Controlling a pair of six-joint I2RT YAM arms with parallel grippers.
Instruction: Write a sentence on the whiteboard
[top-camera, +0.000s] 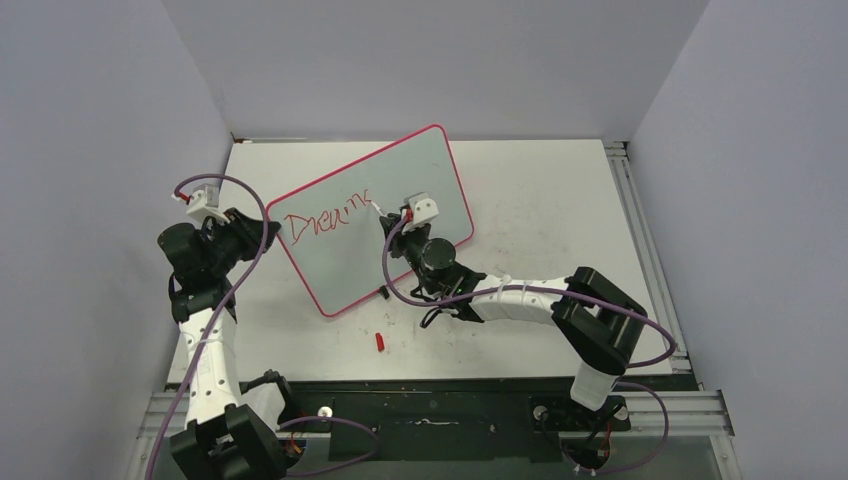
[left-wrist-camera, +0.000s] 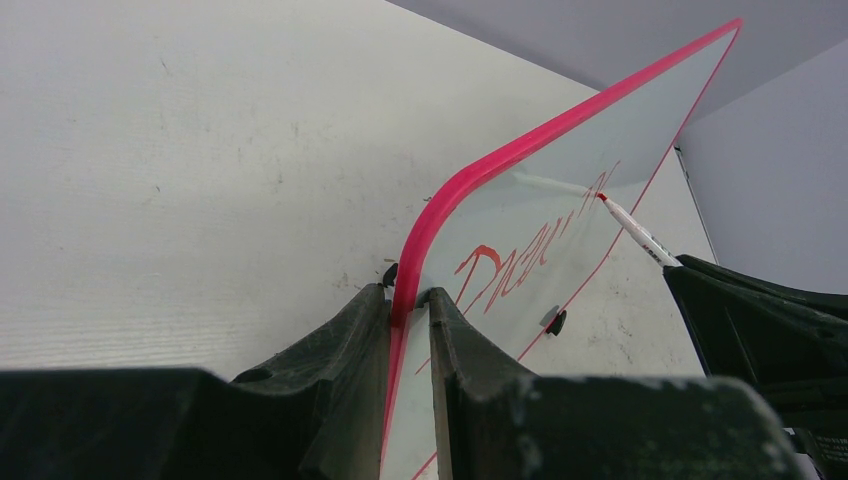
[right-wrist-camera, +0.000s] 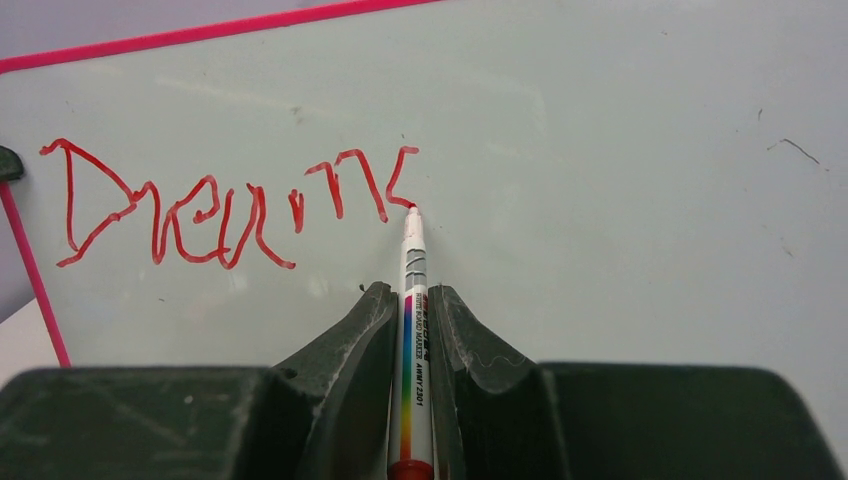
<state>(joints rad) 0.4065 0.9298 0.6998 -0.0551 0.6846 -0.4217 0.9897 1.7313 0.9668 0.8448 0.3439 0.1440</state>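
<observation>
Whiteboard (top-camera: 345, 270): left of centre in the overhead view, long axis running from lower left to upper right. It looks tilted rather than flat, though I can't tell how steeply.
Left gripper (left-wrist-camera: 407, 298): fingers pinched together on the board's red-pink rim at its left short edge, bracing it from the left of the frame.
Right gripper (right-wrist-camera: 412, 296): clamped on a white marker (right-wrist-camera: 413, 250), whose barrel runs straight up between the fingers toward the board.
Marker tip: touching the surface at the foot of the last red stroke, near the middle of the right wrist view.
Writing (right-wrist-camera: 220, 205): one red word, roughly "Dream"; the last letter looks unfinished to me.
What the next stroke turns on: bare board lies to the right of the tip, along the long axis. The right arm is the one holding the pen, so I'd expect it to travel that way.
Hard to see: the board's lower edge is cut off behind the fingers in both wrist views. A small red thing (top-camera: 381, 342) on the table (top-camera: 560, 200) below the board may be a cap, but it's too small to tell.
</observation>
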